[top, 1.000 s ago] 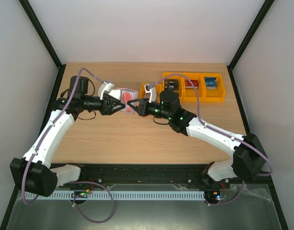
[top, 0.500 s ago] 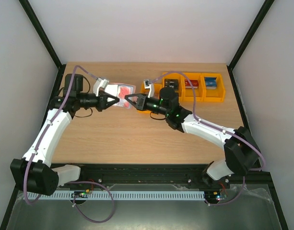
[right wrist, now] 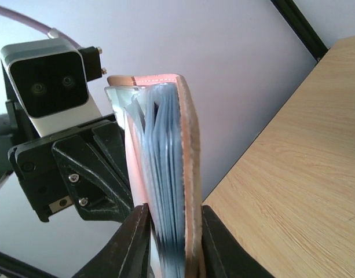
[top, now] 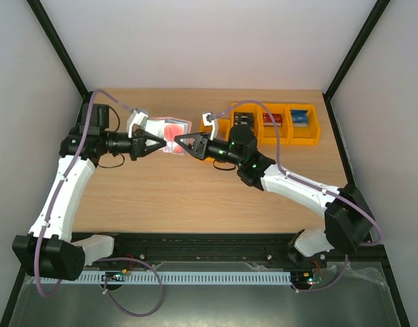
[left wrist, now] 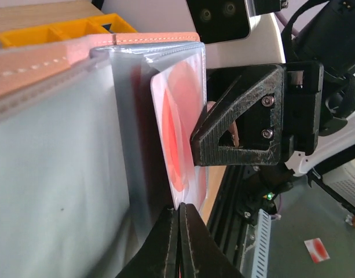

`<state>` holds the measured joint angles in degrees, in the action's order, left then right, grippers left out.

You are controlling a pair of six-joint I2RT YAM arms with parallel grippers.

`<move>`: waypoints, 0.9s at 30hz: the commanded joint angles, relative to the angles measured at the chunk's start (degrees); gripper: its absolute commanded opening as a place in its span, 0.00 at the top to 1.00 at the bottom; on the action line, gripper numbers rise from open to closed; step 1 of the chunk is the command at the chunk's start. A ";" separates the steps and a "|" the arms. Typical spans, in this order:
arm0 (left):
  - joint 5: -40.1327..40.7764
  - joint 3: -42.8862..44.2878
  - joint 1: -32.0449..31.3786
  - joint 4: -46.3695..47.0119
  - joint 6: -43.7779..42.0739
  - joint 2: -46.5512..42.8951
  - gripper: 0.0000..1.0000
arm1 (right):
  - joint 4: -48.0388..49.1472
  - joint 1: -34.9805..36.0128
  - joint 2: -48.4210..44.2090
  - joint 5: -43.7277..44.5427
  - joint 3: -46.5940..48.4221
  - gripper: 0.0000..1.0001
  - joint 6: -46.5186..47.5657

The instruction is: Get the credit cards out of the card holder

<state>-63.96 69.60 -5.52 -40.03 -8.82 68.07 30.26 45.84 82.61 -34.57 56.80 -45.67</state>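
Card holder (right wrist: 186,145) clamped by right gripper (right wrist: 174,234), left gripper (left wrist: 180,231) pinched together beside red card (left wrist: 177,133), wooden table (top: 195,197) below, white walls (top: 209,41).

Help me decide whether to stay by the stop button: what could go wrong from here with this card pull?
1. The left gripper is shut on just the edge of the red card, which sits in a clear sleeve. It may slip off, or drag the sleeve along.
2. The card holder hangs in the air, held at one end by the right gripper. A hard pull could tug it free and drop it on the table.
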 commanded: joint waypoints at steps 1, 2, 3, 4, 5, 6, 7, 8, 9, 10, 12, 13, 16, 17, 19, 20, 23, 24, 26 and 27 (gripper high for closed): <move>-4.60 3.35 1.18 -7.89 -9.20 -0.97 0.98 | -2.17 1.01 -4.15 -0.97 1.13 0.80 4.75; -4.78 3.64 1.55 -8.89 -10.25 -1.05 0.98 | -2.43 1.06 -4.47 -1.19 1.13 0.80 5.10; -5.03 3.81 1.84 -9.52 -10.89 -1.06 0.98 | -2.78 1.07 -4.60 -1.58 1.30 0.82 5.33; -5.34 3.91 2.07 -10.14 -11.35 -1.08 0.98 | -3.94 1.03 -4.64 -1.83 1.76 0.85 5.91; -5.74 4.02 2.32 -10.69 -12.03 -1.10 0.98 | -5.70 1.05 -4.64 -2.02 2.57 0.89 6.84; -6.12 4.12 2.61 -11.38 -12.62 -1.10 0.98 | -7.24 1.04 -4.69 -2.08 3.17 0.94 7.76; -6.67 4.09 2.89 -11.90 -13.22 -1.18 0.98 | -8.17 1.03 -4.75 -2.05 3.54 0.98 8.41; -7.28 3.99 2.96 -12.27 -13.50 -1.23 0.98 | -8.27 1.00 -4.84 -2.40 3.70 0.98 8.39; -8.22 3.62 2.97 -12.34 -13.59 -1.25 0.98 | -7.79 1.03 -4.86 -3.23 3.71 0.98 7.94; -9.68 3.18 2.97 -12.26 -13.53 -1.27 0.98 | -6.79 1.03 -4.66 -3.96 3.66 0.98 7.31; -12.09 2.00 2.57 -10.11 -11.49 -1.28 0.96 | -4.90 1.01 -4.04 -5.70 3.76 0.98 5.68; -12.19 1.68 2.29 -8.93 -9.64 -1.29 0.89 | -4.10 1.05 -3.75 -6.09 3.83 0.98 5.12; -10.66 0.74 1.80 -7.91 -8.28 -1.44 0.69 | -1.72 1.04 -3.58 -6.01 3.91 0.98 3.67; -10.12 0.27 1.68 -8.00 -8.10 -1.45 0.67 | -1.02 1.05 -3.59 -6.03 3.93 0.98 3.19; -9.46 -0.85 1.45 -7.53 -7.75 -1.60 0.66 | -0.26 1.00 -3.36 -5.78 4.35 0.98 2.20; -9.00 -1.44 1.00 -6.66 -6.82 -1.63 0.66 | -0.36 1.02 -3.27 -5.45 4.56 0.98 1.85; -4.44 -2.75 -2.26 -0.09 1.20 -1.81 0.66 | 0.11 1.03 -3.07 -4.64 4.82 0.98 0.66; -3.17 -2.49 -3.46 0.75 2.09 -1.68 0.66 | 0.52 1.00 -3.07 -4.56 4.83 0.98 0.15; -2.36 -1.76 -4.50 1.25 2.48 -1.61 0.72 | 1.17 1.02 -3.17 -4.62 4.82 0.98 -0.79; -2.31 -1.57 -4.58 1.92 3.68 -1.63 0.83 | 1.16 1.01 -3.23 -4.56 4.87 0.98 -1.08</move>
<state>-67.31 68.18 -6.85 -41.65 -10.61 66.67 23.77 45.93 79.61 -38.44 58.67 -43.97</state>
